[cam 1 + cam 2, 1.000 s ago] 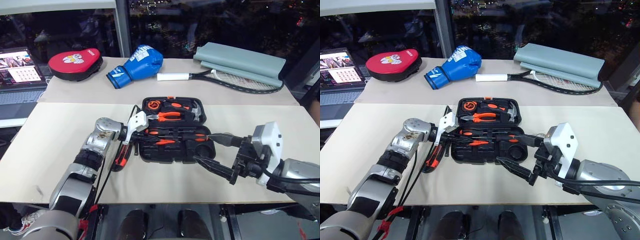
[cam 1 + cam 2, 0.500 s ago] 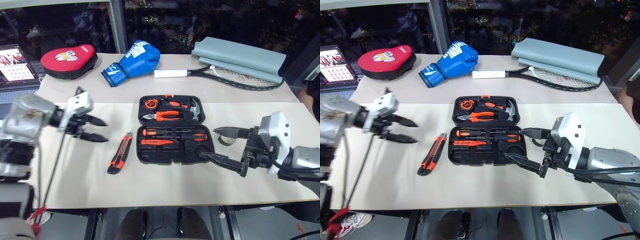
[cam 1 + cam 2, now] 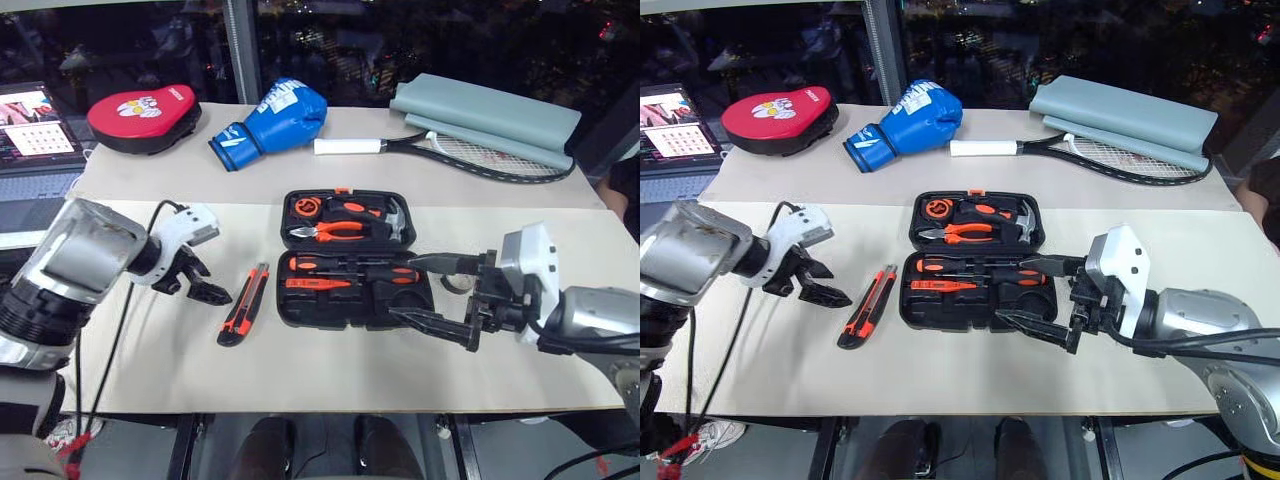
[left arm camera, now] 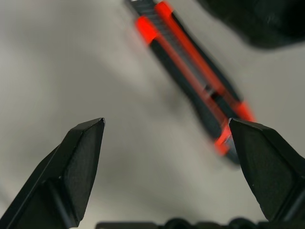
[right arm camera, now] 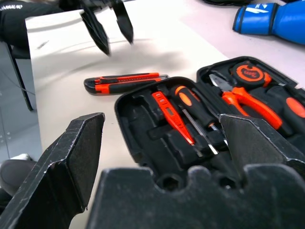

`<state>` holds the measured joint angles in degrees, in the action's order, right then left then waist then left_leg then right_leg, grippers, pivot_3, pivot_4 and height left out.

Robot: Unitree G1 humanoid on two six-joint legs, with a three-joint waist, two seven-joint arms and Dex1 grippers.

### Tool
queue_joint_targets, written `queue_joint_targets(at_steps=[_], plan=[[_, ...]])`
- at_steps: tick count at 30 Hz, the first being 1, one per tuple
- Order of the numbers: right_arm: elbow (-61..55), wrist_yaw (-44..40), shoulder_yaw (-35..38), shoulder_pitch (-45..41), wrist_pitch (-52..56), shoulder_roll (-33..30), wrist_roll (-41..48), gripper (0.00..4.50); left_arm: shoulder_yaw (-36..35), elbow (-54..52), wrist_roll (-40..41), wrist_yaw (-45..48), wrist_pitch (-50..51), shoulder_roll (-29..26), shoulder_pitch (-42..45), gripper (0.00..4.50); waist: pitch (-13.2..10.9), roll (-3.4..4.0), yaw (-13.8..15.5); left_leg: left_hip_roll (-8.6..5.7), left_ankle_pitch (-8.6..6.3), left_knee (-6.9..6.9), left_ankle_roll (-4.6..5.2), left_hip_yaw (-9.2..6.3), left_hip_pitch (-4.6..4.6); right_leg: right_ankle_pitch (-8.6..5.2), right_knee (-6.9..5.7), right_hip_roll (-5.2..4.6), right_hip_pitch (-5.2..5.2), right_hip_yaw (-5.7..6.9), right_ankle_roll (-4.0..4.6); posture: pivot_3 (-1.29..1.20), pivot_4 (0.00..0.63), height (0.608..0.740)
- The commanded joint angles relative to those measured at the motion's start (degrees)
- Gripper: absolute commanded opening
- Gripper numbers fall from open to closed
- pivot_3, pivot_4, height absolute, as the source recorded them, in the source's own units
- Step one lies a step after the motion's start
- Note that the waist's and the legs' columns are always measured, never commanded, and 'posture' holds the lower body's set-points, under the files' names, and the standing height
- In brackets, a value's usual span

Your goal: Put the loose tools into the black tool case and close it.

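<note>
The black tool case (image 3: 287, 300) lies open in the middle of the table. Two long screwdrivers (image 3: 350, 265) and a slim orange tester (image 3: 318, 284) rest in its near half. The orange-black utility knife (image 3: 243, 303) lies loose on the table just left of the case. My left gripper (image 3: 198, 290) hangs open just left of the knife, tilted steeply down, and the left wrist view shows the knife (image 4: 195, 90) ahead of the fingers (image 4: 71, 176). My right gripper (image 3: 438, 293) stands open and empty at the case's right end. A small grey roll (image 3: 455, 285) peeks out behind its upper finger.
Pliers (image 3: 335, 230), a tape measure (image 3: 305, 208) and a hammer (image 3: 392, 215) fill the case's far half. On the far table lie a red punch pad (image 3: 145, 108), a blue boxing glove (image 3: 270, 112), a racket (image 3: 450, 152) and a grey mat (image 3: 485, 115). A laptop (image 3: 35, 125) stands at the left.
My left gripper left the case's left edge, swung out to the left, then dropped toward the table beside the knife, tipping downward. The right gripper has barely moved.
</note>
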<state>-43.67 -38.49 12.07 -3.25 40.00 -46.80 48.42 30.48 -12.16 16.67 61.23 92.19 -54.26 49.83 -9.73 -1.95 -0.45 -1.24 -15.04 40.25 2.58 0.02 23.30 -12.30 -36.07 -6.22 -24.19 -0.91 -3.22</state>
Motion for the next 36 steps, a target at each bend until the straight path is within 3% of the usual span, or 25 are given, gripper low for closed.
queue_joint_targets(at_steps=[1,10,13,19,26,29,33,36], plan=[[-2.3,1.6,0.3,-0.6,-1.0,0.5,-0.2,4.5,-0.1,-0.4,4.4,-4.3,0.3,1.1,0.8,4.47,0.0,0.0,0.0,0.0,0.0,0.0,0.0,0.0,0.0,0.0,0.0,0.0,-0.01,-0.01,0.0,0.0,0.15,0.736],[-3.2,3.3,0.0,-0.6,-0.7,1.1,0.0,4.5,2.5,0.0,8.5,-12.0,0.3,2.9,-0.3,4.47,0.1,0.09,0.5,-0.02,0.02,0.0,-0.03,0.0,-0.25,0.01,-0.04,-0.01,0.19,-0.04,0.02,0.0,0.15,0.736],[-3.5,3.8,-0.1,-0.5,-0.6,1.6,0.0,4.5,3.4,1.1,9.3,-13.2,0.3,4.2,-0.4,3.72,0.1,0.23,0.6,-0.03,0.02,-0.01,-0.03,0.01,-0.37,0.01,-0.04,-0.01,0.29,-0.05,0.02,0.0,0.15,0.736],[-4.0,3.9,0.0,0.5,-0.8,1.2,-0.4,4.5,3.5,2.0,10.1,-14.8,0.3,5.5,-0.2,1.72,0.2,0.37,1.0,-0.07,0.02,-0.01,-0.03,0.02,-0.36,0.0,-0.03,-0.03,0.3,-0.07,0.01,0.0,0.15,0.736],[-4.1,3.5,1.4,0.9,-0.7,0.6,0.5,4.5,5.4,7.3,6.2,-13.0,-7.8,0.8,-0.7,1.68,0.3,0.47,1.0,-0.07,0.02,-0.02,-0.03,0.02,-0.44,0.0,-0.05,-0.03,0.33,-0.07,0.03,0.0,0.15,0.736],[-4.2,3.4,2.0,1.4,-0.5,0.2,1.0,4.5,6.8,15.2,1.9,-9.3,-18.0,-1.7,0.4,1.68,0.3,0.59,1.1,-0.04,0.03,-0.05,-0.05,0.03,-0.59,-0.04,-0.05,-0.01,0.49,-0.06,0.1,0.0,0.15,0.736],[-4.1,2.9,3.3,2.1,-0.2,-0.9,2.0,4.5,5.2,27.4,-4.8,-3.4,-39.7,-1.3,4.9,1.68,0.3,0.54,1.0,0.1,0.11,-0.26,-0.14,0.04,-1.17,-0.37,0.04,0.09,1.01,-0.03,-0.12,0.0,0.15,0.736],[-3.9,2.4,4.3,2.5,-0.1,-1.7,2.7,4.5,5.0,33.3,-7.8,4.2,-50.0,-0.4,9.6,1.68,0.1,0.22,1.1,0.19,0.33,-0.35,-0.27,0.0,-0.99,-0.46,0.05,0.16,0.81,0.04,0.31,0.0,0.15,0.736]])
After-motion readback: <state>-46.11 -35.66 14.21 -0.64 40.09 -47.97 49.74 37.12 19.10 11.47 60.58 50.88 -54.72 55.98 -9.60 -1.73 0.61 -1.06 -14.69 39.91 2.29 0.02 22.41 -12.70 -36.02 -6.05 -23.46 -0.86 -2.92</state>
